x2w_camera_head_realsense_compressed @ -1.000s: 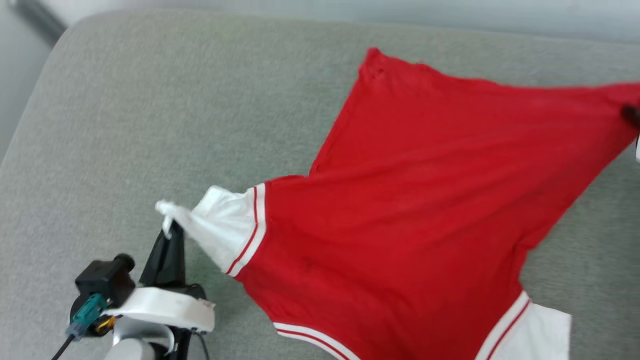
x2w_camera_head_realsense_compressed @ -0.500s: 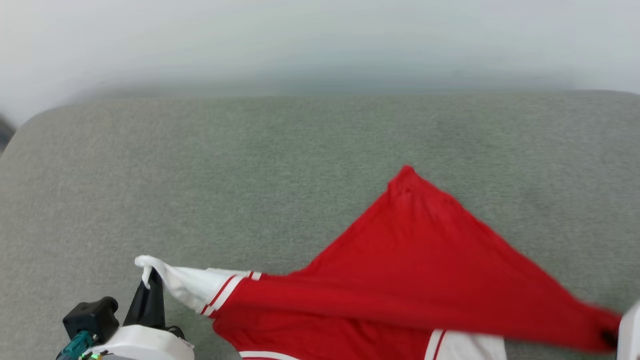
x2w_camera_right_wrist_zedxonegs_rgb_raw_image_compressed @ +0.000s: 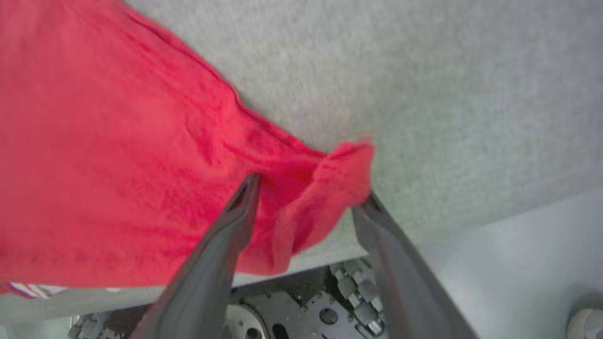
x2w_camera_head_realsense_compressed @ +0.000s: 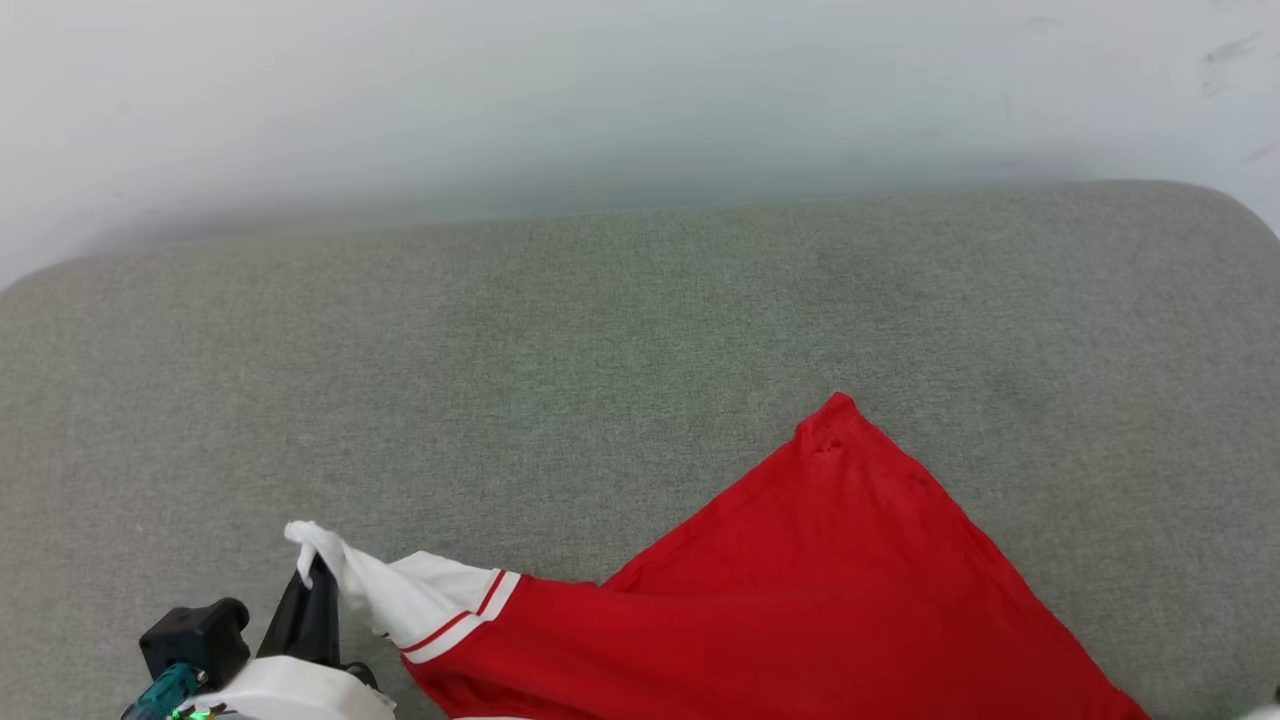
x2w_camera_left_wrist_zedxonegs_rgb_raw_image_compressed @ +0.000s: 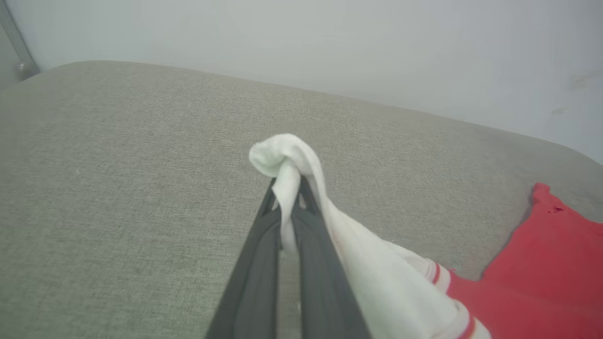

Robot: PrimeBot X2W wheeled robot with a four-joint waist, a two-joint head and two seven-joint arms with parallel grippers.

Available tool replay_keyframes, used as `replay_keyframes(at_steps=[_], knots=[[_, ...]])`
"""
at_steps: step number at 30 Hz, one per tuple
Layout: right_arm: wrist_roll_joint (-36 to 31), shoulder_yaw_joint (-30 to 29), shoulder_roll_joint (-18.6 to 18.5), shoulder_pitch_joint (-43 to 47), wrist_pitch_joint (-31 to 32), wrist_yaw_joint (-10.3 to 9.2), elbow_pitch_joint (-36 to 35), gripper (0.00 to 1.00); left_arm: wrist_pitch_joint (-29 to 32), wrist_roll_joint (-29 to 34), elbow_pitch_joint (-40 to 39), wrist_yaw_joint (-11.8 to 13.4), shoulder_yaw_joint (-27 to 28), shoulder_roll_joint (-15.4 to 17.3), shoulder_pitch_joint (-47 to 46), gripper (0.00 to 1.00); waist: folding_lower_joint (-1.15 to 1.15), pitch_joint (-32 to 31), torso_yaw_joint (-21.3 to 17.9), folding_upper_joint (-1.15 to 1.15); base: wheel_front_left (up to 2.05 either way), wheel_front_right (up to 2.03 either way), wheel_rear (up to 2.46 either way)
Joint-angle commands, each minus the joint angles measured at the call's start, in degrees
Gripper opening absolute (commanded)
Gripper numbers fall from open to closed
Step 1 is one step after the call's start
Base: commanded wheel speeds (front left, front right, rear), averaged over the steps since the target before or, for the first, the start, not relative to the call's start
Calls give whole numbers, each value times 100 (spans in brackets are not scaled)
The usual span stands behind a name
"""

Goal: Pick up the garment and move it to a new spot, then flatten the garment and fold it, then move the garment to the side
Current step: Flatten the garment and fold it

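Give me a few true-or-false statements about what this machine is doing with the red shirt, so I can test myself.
1. The left hand grips the garment by its white sleeve end. True.
2. The garment is blue. False: it is bright red, with white, red-striped trim at the sleeve.
3. The right hand has its fingers pressed tight together. False: they stand apart, with a bunched red corner of the garment between them.
4. The garment rests on a grey fabric surface. True.
5. The garment is folded into a neat square. False: it is spread out unfolded, one corner pointing away from the robot.
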Motion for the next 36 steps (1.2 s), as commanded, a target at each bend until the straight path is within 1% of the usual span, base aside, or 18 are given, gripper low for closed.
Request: replay_keyframes(at_steps=[1, 8, 11, 13, 14, 16, 18, 22, 24, 27, 29, 31, 36], knots=[[39, -38, -18, -269, -481, -4, -79, 100, 12, 43, -75, 16, -24, 47, -83, 0, 1, 76, 2, 0, 0, 0, 0], [171, 150, -208, -1074, -2450, -4, 92, 100, 38, 139, -359, 6, -163, 2, -378, 0, 1, 401, 137, 0, 0, 0, 0], [299, 424, -355, -1539, -2846, -4, 223, 100, 22, 194, -487, -21, -217, -12, -554, 0, 1, 651, 216, 0, 0, 0, 0], [423, 676, -482, -1864, -2803, -3, 303, 100, 22, 238, -585, -7, -254, -24, -646, 0, 1, 801, 273, 0, 0, 0, 0], [423, 676, -482, -1864, -2803, -3, 303, 100, 22, 238, -585, -7, -254, -24, -646, 0, 1, 801, 273, 0, 0, 0, 0], [580, 935, -633, -2202, -2492, -4, 347, 100, 24, 280, -691, 2, -295, -49, -755, 0, 1, 963, 342, 0, 0, 0, 0], [692, 1196, -806, -2527, -2001, -4, 385, 100, 5, 300, -770, -2, -347, -89, -819, 0, 1, 1089, 412, 0, 0, 0, 0], [789, 1553, -1069, -3122, -671, -3, 365, 100, -26, 383, -845, -35, -460, -164, -978, 0, 1, 1318, 574, 0, 0, 0, 0], [819, 1634, -1082, -3335, 102, -3, 374, 100, -48, 389, -841, -66, -505, -193, -1053, 0, 1, 1427, 660, 0, 0, 0, 0], [777, 1706, -1033, -3664, 993, -3, 256, 100, -89, 409, -795, -137, -570, -254, -1180, 0, 1, 1579, 812, 0, 0, 0, 0], [693, 1785, -993, -3833, 1424, -4, 199, 100, -116, 420, -791, -157, -584, -307, -1297, 0, 1, 1701, 901, 0, 0, 0, 0], [570, 1876, -1020, -3982, 1726, -4, 176, 100, -144, 423, -774, -195, -612, -354, -1372, 0, 1, 1815, 991, 0, 0, 0, 0], [473, 2147, -1021, -4224, 2077, -4, 410, 100, -195, 466, -727, -248, -667, -458, -1563, 0, 1, 2052, 1158, 0, 0, 0, 0]])
